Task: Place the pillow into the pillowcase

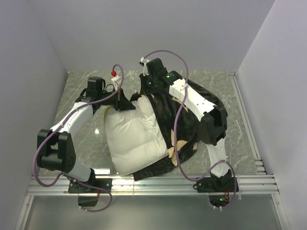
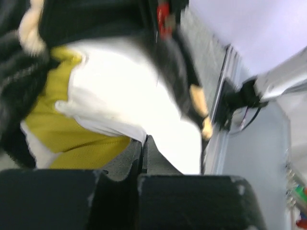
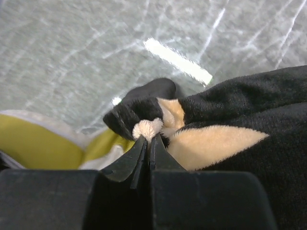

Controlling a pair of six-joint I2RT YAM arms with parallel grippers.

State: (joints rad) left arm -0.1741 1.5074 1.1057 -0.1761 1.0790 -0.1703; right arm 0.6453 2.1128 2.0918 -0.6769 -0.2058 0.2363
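The right wrist view shows right gripper (image 3: 148, 142) pinching pillowcase (image 3: 249, 100) hem; left gripper (image 2: 144, 143) pressed together beside pillow (image 2: 120, 86)

We see a grey-green, marble-patterned tabletop (image 1: 81, 143) boxed in by plain pale walls: a left wall (image 1: 24, 96), a back wall (image 1: 144, 28) and a right wall (image 1: 283, 96). Silvery near rails (image 1: 158, 184) run along its front edge, and side rails (image 1: 247, 120) line its right edge. In the right wrist view a bright strip of glare (image 3: 177, 61) lies on the glossy surface.
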